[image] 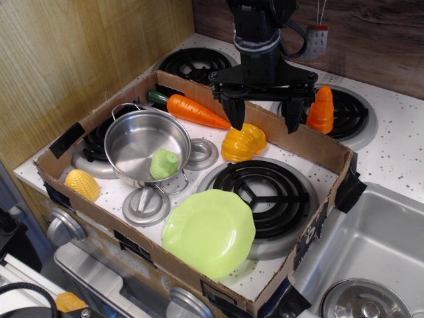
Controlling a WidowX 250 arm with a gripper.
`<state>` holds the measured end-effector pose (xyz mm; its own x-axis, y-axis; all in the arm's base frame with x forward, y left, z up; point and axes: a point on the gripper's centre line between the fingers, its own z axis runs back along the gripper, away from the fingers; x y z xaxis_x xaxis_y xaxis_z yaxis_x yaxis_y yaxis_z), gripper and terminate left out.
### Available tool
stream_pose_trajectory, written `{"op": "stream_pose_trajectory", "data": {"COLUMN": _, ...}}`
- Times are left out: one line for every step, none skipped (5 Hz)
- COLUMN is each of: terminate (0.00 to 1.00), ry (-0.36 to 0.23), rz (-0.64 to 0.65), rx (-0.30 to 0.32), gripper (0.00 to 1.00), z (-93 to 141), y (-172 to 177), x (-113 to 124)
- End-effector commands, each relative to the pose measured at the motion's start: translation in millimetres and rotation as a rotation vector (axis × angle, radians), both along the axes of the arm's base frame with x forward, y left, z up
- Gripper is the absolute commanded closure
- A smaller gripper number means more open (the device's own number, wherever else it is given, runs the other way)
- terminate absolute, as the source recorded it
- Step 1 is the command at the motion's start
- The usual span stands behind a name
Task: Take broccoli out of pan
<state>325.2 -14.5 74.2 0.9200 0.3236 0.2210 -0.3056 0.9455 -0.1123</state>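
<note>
The broccoli (pixel 163 163) is a small pale-green lumpy toy lying inside the pan (pixel 139 138), against its right inner wall. The pan is a shiny steel pot with wire loop handles, standing on the left part of the toy stove. My gripper (pixel 264 119) hangs well to the right of the pan and further back, above the orange-yellow squash toy (pixel 243 142). Its two dark fingers (pixel 235 114) are spread wide apart and hold nothing.
A cardboard wall (pixel 199 271) rings the stove top. Inside lie a carrot (pixel 193 110), a light-green plate (pixel 209 232), a corn cob (pixel 82 184), black burners (pixel 262 193) and grey discs (pixel 146 205). An orange toy (pixel 321 110) stands outside at the back. A sink (pixel 371 265) is at right.
</note>
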Motion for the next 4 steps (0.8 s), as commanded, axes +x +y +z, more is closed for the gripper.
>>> {"op": "stream_pose_trajectory", "data": {"terminate": 0.00, "ry": 0.000, "rz": 0.000, "rx": 0.000, "gripper": 0.00, "z": 0.0, "y": 0.0, "x": 0.0}}
{"op": "stream_pose_trajectory", "data": {"terminate": 0.00, "ry": -0.060, "rz": 0.121, "rx": 0.071, "gripper": 0.00, "z": 15.9, "y": 4.8, "x": -1.2}}
{"op": "stream_pose_trajectory", "data": {"terminate": 0.00, "ry": -0.088, "rz": 0.166, "rx": 0.069, "gripper": 0.00, "z": 15.5, "y": 11.5, "x": -6.6}}
{"op": "stream_pose_trajectory", "data": {"terminate": 0.00, "ry": -0.072, "rz": 0.264, "rx": 0.049, "gripper": 0.00, "z": 18.1, "y": 24.9, "x": -14.6}}
